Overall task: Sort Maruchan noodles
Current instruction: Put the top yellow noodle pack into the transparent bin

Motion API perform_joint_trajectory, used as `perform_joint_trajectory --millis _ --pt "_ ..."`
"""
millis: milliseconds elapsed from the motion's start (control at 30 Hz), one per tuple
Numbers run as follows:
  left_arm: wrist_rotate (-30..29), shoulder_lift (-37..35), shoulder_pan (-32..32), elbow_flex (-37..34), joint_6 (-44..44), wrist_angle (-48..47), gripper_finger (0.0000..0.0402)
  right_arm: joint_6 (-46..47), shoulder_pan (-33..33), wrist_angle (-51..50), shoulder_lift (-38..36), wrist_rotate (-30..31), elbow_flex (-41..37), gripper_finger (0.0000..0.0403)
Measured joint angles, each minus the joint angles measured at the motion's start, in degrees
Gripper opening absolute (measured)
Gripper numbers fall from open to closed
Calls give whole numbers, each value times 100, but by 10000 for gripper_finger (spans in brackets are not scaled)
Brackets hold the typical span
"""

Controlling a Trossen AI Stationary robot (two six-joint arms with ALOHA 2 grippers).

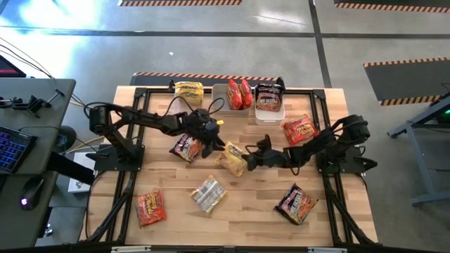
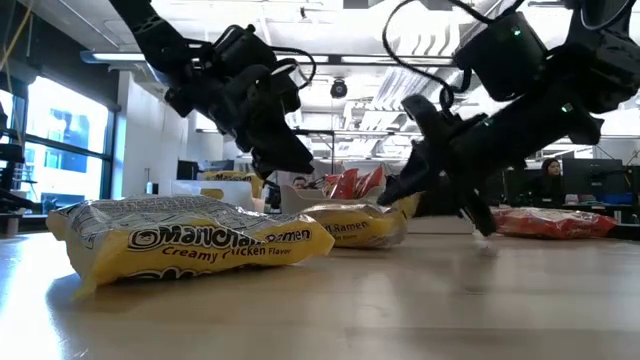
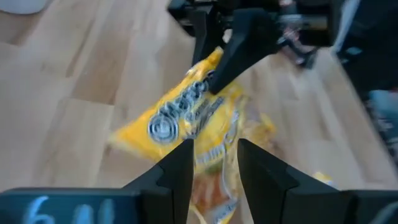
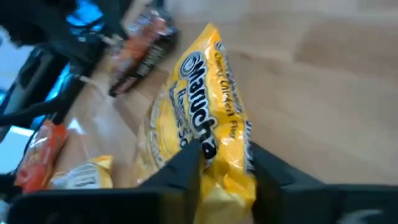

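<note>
A yellow Maruchan noodle packet (image 1: 232, 160) lies at mid-table between my two grippers. My right gripper (image 4: 225, 165) comes from the table's right and is closing on it. My left gripper (image 3: 214, 168) stands open at the packet's left end (image 3: 211, 186), which shows through the gap between its fingers. In the low view the left gripper (image 2: 298, 160) hangs a little above the packet (image 2: 350, 225), which rests flat on the wood. A second yellow packet (image 1: 209, 193) lies nearer the front edge. A dark packet (image 1: 186, 146) lies under the left arm. My right gripper is closing its two fingers on the yellow packet's right-hand end (image 4: 214, 140). The fingers (image 3: 231, 53) slant down from the table's right side. The packet stays on the table. My left gripper: its open fingers do not touch the packet.
Three clear tubs stand along the far edge, holding yellow (image 1: 188, 91), red (image 1: 239, 95) and dark (image 1: 269, 98) packets. Loose packets lie at front left (image 1: 150, 207), front right (image 1: 297, 204) and right (image 1: 300, 128). A person (image 2: 550, 170) sits in the room behind.
</note>
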Motion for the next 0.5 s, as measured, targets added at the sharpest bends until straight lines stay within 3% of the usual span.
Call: perform_joint_trajectory --millis 167,333,500 --pt "573 -2 159 213 -4 -66 115 -1330 -127 261 -3 -132 1 9" --pt "669 -2 134 650 599 -833 122 -2915 -351 485 -3 -731 139 12" --pt "44 -2 -38 1195 1307 -1985 156 -4531 -441 192 -5 -1117 659 2"
